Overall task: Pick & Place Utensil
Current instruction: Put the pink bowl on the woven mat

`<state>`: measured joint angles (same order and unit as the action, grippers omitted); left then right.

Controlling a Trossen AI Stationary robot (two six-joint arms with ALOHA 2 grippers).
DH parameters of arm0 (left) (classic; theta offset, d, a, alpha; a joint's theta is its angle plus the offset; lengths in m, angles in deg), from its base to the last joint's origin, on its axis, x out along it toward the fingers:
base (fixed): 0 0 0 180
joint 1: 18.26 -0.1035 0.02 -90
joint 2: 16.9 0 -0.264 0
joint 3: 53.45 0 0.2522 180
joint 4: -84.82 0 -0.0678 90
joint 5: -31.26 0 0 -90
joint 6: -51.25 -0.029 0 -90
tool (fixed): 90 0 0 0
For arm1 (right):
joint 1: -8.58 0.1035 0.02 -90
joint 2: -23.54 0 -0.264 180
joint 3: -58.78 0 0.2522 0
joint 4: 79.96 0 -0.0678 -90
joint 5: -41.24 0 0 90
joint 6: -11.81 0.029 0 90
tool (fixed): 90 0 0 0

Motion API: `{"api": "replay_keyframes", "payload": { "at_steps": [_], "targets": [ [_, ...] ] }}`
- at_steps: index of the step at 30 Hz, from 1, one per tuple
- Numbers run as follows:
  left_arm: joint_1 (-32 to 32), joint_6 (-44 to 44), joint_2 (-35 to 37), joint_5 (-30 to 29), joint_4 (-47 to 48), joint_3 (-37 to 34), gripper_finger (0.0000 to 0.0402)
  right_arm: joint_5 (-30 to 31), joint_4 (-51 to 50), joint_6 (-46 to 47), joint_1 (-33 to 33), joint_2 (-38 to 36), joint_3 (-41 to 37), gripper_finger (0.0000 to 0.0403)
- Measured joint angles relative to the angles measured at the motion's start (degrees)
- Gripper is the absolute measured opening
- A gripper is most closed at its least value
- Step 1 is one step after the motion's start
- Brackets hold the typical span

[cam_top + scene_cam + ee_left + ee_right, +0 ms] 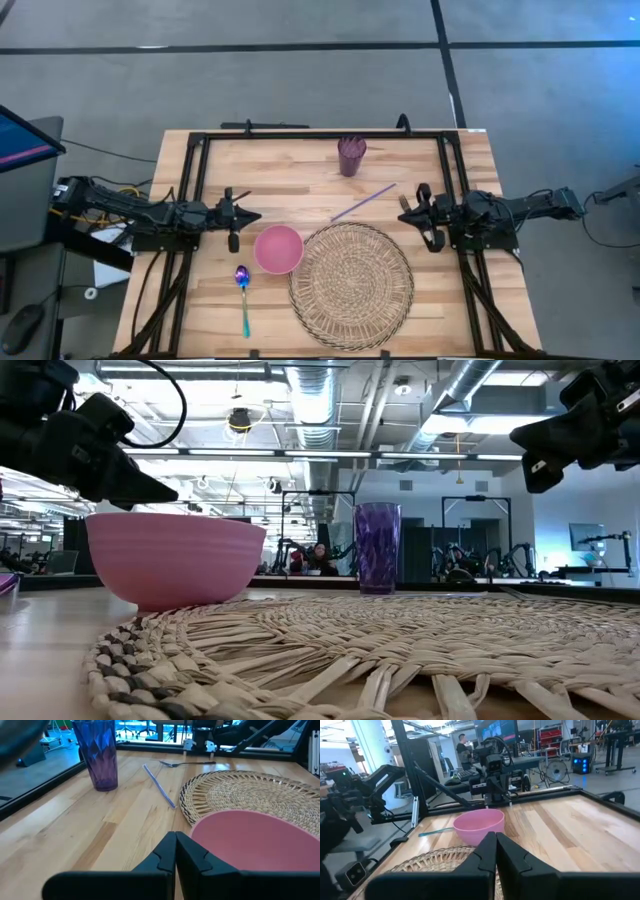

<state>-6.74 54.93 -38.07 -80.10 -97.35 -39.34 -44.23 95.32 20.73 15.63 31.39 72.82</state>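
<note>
A spoon [243, 290] with a purple bowl and a teal handle lies flat on the wood near the table's near-left part. A fork [404, 203] [187, 763] lies just beside my right gripper [418, 212] [496, 851], which hovers shut at the table's right side and touches nothing. My left gripper [240, 216] [176, 854] is shut too, at the left side, just off the pink bowl [278, 249] [260, 837]. A round woven placemat [351, 284] lies next to the bowl.
A purple faceted cup [351, 156] [99, 752] stands near the far edge. A thin purple straw [362, 202] [159, 785] lies between the cup and the placemat. A black frame [320, 133] runs round the table top. Bare wood shows at the far left and far right.
</note>
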Motion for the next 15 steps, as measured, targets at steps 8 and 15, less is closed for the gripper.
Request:
{"api": "replay_keyframes", "payload": {
  "at_steps": [8, 15],
  "targets": [
    [0.0, 0.0, 0.0, 0.0, -0.7, 0.0, 0.0007, 0.0, 3.6, -0.4, 0.0, 0.0, 0.0, 0.0000],
    [0.0, 0.7, 0.0, 0.0, -2.9, 0.0, 0.0007, 2.2, 7.4, -4.7, 0.0, 0.0, 0.2, 0.0000]
  ]
}}
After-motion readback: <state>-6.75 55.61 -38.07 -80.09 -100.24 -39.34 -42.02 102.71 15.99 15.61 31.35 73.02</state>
